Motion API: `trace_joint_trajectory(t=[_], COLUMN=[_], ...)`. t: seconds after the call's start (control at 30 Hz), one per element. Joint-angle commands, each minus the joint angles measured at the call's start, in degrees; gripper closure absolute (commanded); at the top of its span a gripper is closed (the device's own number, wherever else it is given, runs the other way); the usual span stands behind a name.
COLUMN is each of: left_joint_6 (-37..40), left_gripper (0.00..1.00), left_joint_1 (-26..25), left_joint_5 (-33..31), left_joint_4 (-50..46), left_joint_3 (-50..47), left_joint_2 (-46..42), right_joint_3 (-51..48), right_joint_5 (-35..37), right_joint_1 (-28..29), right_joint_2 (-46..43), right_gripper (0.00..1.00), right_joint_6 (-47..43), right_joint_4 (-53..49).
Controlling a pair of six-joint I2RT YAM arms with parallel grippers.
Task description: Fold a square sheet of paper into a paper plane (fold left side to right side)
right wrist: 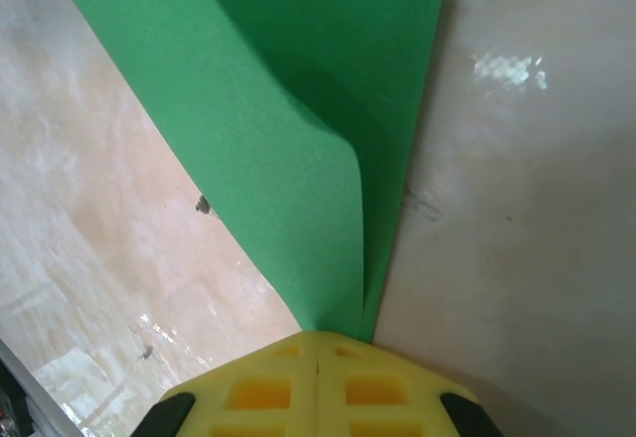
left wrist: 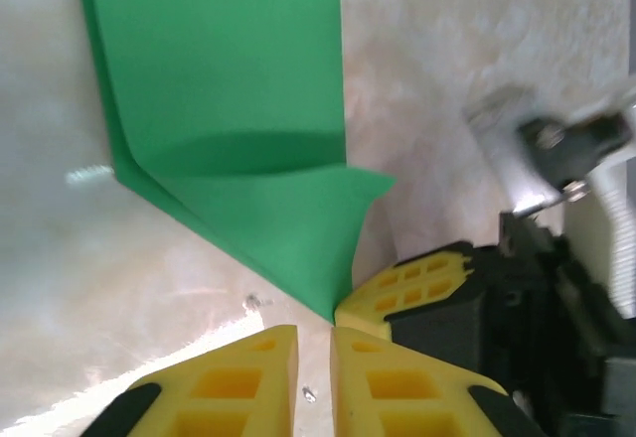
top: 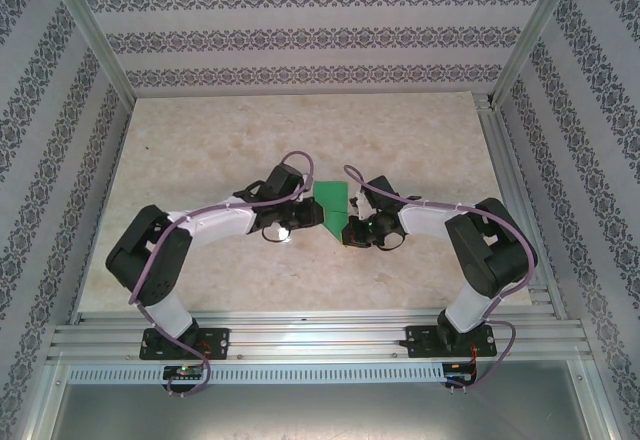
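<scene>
Yellow fingertips (right wrist: 268, 387) of right tool (right wrist: 318, 340) sit pressed together, seam shut, w/ the bottom corner of the green sheet (right wrist: 298, 109) pinched btwn them. From that pinch the sheet fans up & away in two layers. Top layer bulges in a soft curve, not pressed flat. Under layer lies on the worktop (right wrist: 517, 209) w/ a straight right edge.

Left tool (left wrist: 314, 336): fingers all but closed, thin slit of worktop showing btwn them, gripping nothing. Sheet's pointed corner ends just above that slit, at the right tool's fingertips (left wrist: 417, 278), which come in from the right in the left wrist view. Beyond, the sheet (left wrist: 229, 60) shows a lifted flap casting a shadow on the layer below.

Overhead, both tools meet mid-worktop: left tool (top: 303, 215) just beside the sheet's left edge, right tool (top: 352, 230) at its near, pointed end. Sheet (top: 331, 198) is a narrow green shape btwn the two, wide end away from the arm bases. Worktop (top: 200, 140) is pale marbled beige, w/ patterned walls (top: 300, 50) on 3 sides & a metal rail (top: 320, 338) along the near edge carrying the bases.
</scene>
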Motion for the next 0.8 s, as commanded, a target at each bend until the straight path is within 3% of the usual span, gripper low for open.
trace_joint_trajectory(t=[0.0,0.37,0.77], left_joint_6=[-4.2,-4.9,-6.0], left_gripper=[0.85,0.87,0.87], left_joint_1=[-2.1,-3.4,-5.0], left_joint_5=[4.2,1.5,2.6], left_joint_4=[10.9,10.9,12.4], left_joint_3=[-0.8,0.8,3.0], left_joint_2=[3.0,7.7,11.4], right_joint_3=[-1.8,-1.6,-1.1], right_joint_5=[5.6,6.1,6.8], right_joint_1=[0.6,1.1,1.3], right_joint_2=[4.0,4.2,4.6], right_gripper=[0.96,0.96,0.96], right_joint_6=[-1.1,-1.0,-1.5], right_joint_4=[-5.4,-6.0,-7.0])
